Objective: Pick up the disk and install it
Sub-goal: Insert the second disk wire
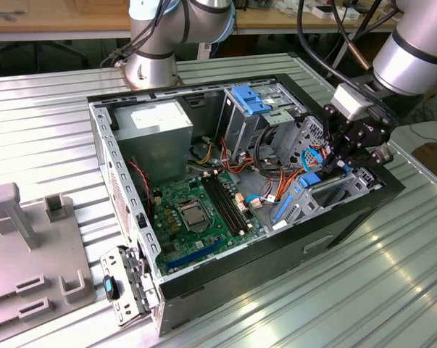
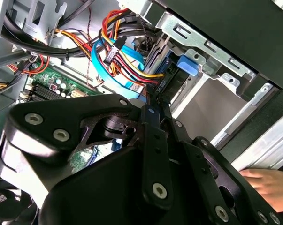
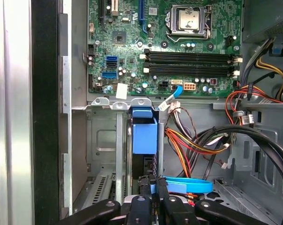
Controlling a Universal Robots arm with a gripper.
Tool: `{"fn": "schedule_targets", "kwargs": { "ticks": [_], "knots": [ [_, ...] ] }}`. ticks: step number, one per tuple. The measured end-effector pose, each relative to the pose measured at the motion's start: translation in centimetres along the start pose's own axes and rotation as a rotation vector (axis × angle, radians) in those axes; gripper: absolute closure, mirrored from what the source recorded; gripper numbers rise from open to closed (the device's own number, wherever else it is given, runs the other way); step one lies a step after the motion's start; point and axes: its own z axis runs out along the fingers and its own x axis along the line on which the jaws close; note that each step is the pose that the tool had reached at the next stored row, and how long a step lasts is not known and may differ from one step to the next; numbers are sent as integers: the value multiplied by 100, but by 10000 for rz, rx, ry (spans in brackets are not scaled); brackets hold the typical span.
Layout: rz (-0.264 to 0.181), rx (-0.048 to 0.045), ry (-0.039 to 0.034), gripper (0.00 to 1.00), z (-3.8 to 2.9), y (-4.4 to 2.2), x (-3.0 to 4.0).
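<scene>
Blue-railed, the disk [image 3: 144,140] stands on edge in the metal drive cage [image 3: 101,140] of the open computer case [image 1: 348,217], at about two o'clock from the motherboard [image 1: 196,214] in the exterior view. I see my gripper [image 3: 150,185] clenched on the disk's near edge in both wrist views, fingers [image 2: 153,136] almost together. A person's hand [image 2: 268,180] rests beside the case.

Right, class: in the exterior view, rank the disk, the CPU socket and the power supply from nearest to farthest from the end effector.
1. The disk, standing in the bay beneath the end effector.
2. The CPU socket, mid-motherboard.
3. The power supply, far corner, exterior view's left.
</scene>
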Motion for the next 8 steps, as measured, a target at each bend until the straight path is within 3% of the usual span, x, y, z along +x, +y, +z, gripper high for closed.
{"fn": "schedule_targets", "kwargs": {
  "ticks": [8],
  "knots": [
    [2, 0, -33, 84, 16, 1, 2]
  ]
}}
